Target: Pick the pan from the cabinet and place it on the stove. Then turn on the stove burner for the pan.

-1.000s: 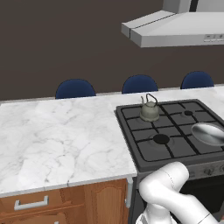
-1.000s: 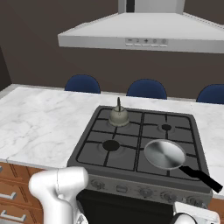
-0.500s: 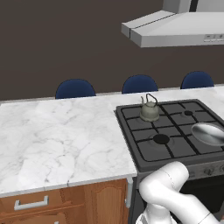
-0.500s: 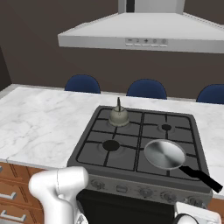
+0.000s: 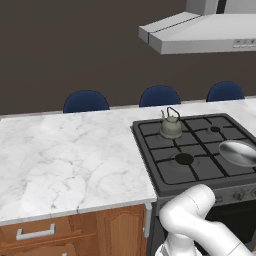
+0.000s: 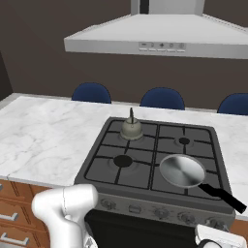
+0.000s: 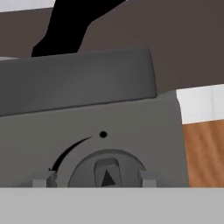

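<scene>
Claw [image 7: 94,180]: jaws apart, one tip on each side of a knob [image 7: 106,171].
Pan [image 6: 182,170]: on stove [image 6: 145,160], above claw.

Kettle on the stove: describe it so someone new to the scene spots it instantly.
Find the black stove set into the white marble counter, under the grey range hood. The kettle stands on its back-left burner: small, grey-green, with a thin hoop handle. The pan on the front-right burner is flat, shiny silver with a straight black handle.
</scene>
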